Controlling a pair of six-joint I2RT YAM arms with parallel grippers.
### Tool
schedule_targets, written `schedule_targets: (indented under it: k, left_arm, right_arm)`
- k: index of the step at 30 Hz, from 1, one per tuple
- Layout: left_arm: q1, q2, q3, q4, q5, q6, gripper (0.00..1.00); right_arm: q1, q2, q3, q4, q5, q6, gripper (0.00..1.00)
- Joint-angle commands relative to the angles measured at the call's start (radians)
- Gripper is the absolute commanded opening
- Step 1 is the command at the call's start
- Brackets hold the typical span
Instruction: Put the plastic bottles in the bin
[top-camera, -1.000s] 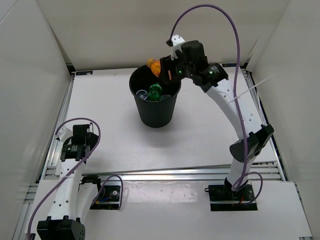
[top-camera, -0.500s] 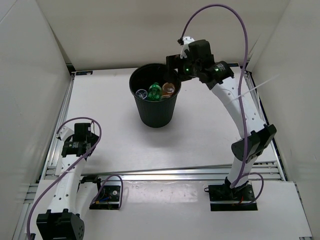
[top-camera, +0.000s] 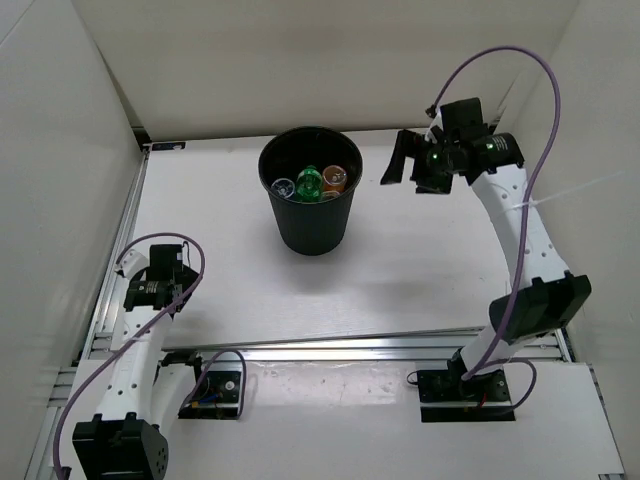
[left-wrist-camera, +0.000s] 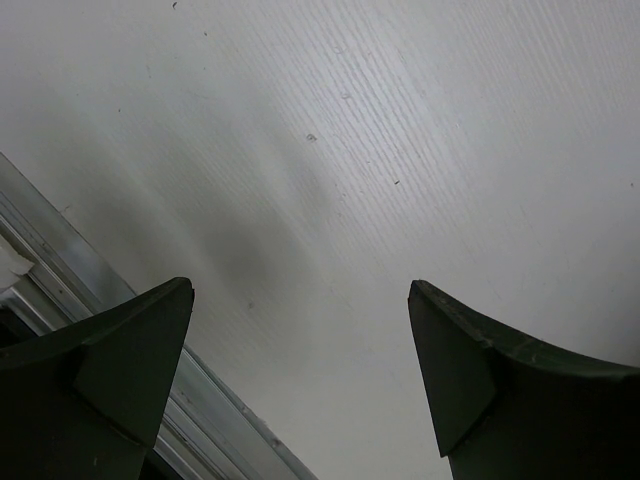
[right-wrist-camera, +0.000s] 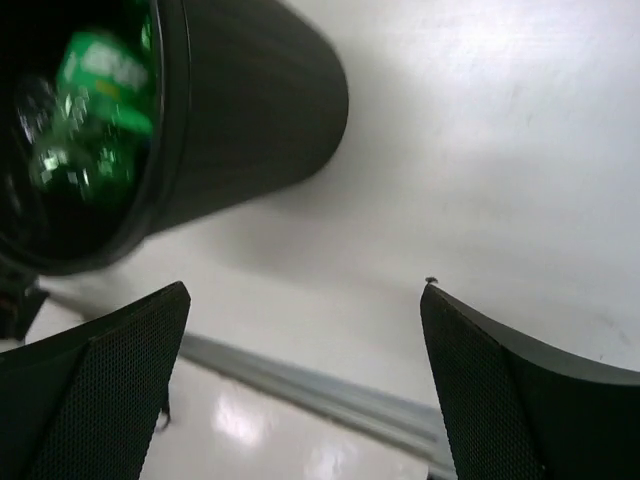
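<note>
The black bin (top-camera: 312, 228) stands at the back middle of the table; its dark wall (right-wrist-camera: 240, 120) also fills the upper left of the right wrist view. Inside lie the green bottle (top-camera: 309, 183), the short orange bottle (top-camera: 334, 179) and a clear bottle (top-camera: 283, 187); a blurred green bottle (right-wrist-camera: 95, 110) shows through the bin's mouth. My right gripper (top-camera: 400, 166) hangs open and empty to the right of the bin, apart from it. My left gripper (top-camera: 158, 262) stands open and empty near the table's left edge, over bare table (left-wrist-camera: 400, 150).
An aluminium rail (top-camera: 120, 250) runs along the table's left edge and another (top-camera: 340, 345) along the front. White walls enclose the table on three sides. A purple cable (top-camera: 520, 75) arcs above the right arm.
The right gripper let the orange bottle drop into the bin, opened wide and swung away to the right. The left arm barely shifted.
</note>
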Motion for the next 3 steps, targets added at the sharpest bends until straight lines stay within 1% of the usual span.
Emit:
schedule_targets:
  k: [1,3]
  left_arm:
    - [-0.005,-0.012,0.023,0.014,-0.007,0.015,1.0]
    - [-0.005,-0.012,0.035,0.028,-0.007,0.04,1.0]
  right_arm:
    - [-0.008,-0.106,-0.047,0.047,-0.104,-0.025,1.0]
    - [-0.021,-0.115,-0.047,0.047,-0.093,-0.034,1.0]
